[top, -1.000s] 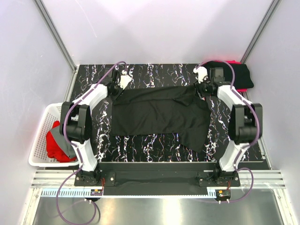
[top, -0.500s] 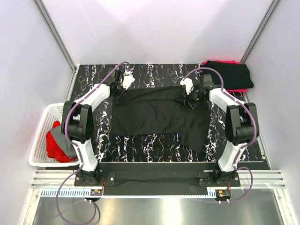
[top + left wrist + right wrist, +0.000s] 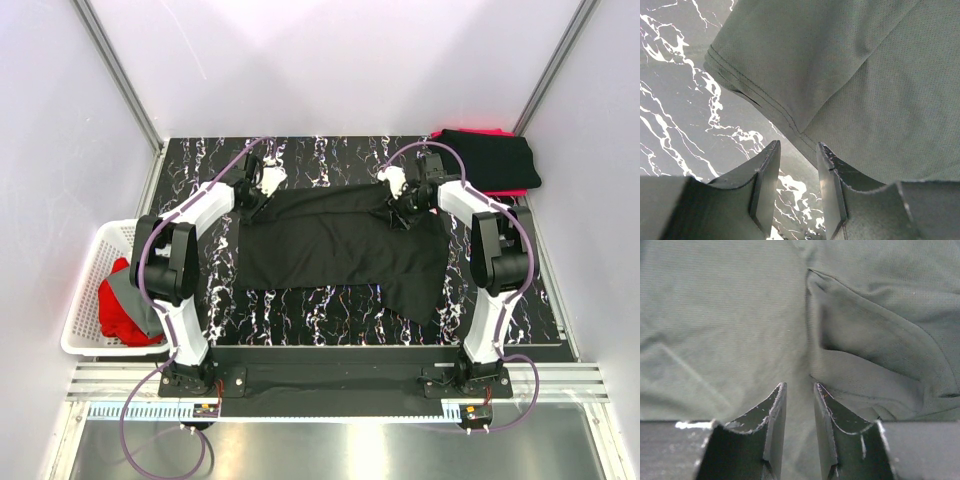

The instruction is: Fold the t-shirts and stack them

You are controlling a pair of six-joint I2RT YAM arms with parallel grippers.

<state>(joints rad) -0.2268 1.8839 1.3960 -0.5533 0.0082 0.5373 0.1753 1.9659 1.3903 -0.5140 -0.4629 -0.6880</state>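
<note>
Black t-shirt (image 3: 340, 245) spread flat, two folded shirts (image 3: 490, 160) stacked, two grippers (image 3: 797, 145) (image 3: 799, 385)

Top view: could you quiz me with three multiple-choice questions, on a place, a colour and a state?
1. The white slatted plastic basket sits: A left of the black marbled table; B mid-table; C far right corner.
2. Under the folded black cloth pile shows: A blue; B yellow; C red.
3. The black cloth t-shirt mid-table is: A balled up; B spread out; C hanging.
1 A, it stands off the left edge; 2 C, a red edge peeks out; 3 B, it lies open.
</note>
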